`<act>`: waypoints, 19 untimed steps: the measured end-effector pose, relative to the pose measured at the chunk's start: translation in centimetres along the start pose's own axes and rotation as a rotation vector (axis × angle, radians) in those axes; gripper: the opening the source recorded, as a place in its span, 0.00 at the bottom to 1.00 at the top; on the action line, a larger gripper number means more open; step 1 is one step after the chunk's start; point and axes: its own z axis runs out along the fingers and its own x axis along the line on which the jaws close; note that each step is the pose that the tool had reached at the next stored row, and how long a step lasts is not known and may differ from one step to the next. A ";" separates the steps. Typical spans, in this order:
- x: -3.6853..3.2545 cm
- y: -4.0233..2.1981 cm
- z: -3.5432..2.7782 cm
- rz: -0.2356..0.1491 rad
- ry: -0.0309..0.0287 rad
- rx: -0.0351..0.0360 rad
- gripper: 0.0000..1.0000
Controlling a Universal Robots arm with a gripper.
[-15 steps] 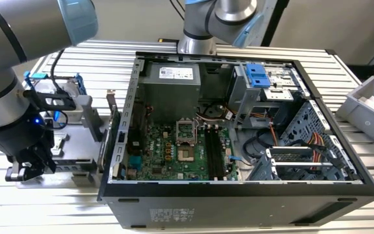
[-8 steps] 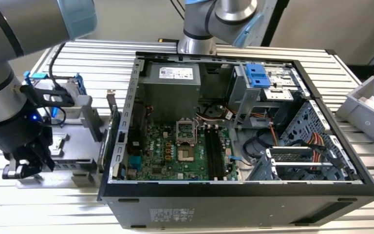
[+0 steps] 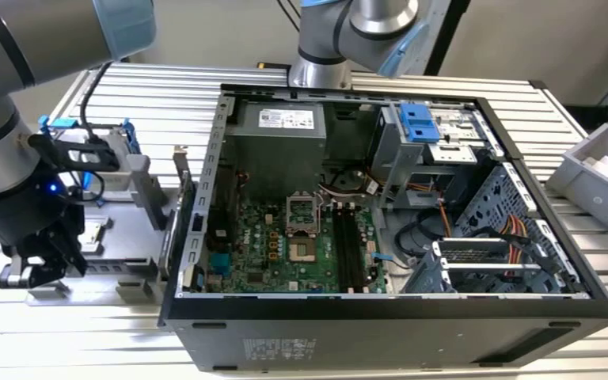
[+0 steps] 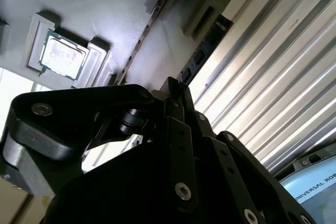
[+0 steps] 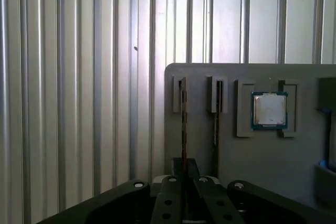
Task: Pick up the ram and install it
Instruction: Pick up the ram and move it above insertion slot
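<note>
Pincer [image 5: 184, 163] clamps ram [image 5: 184, 124] (on edge) above holder [image 5: 262, 171]

In the exterior view the parts holder [image 3: 124, 257] lies at the computer case's [image 3: 389, 321] nine o'clock, a bin [image 3: 589, 178] at two o'clock; the ram [image 5: 184, 124] is in the gripper above the holder's slot.

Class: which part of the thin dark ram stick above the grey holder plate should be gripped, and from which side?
Grip the thin dark ram stick by its upturned long edge near mid-length, pinching across its flat faces, coming straight down. It stood edge-up in a slot of the grey holder plate, so probably only that edge was free. The end effector now holds it clear of the slot.
</note>
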 end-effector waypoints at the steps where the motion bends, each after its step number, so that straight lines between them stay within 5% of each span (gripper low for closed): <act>1: 0.00 0.00 -0.09 0.003 -0.0003 0.0000 0.00; 19: 0.02 0.04 -1.39 0.007 -0.0002 -0.0001 0.00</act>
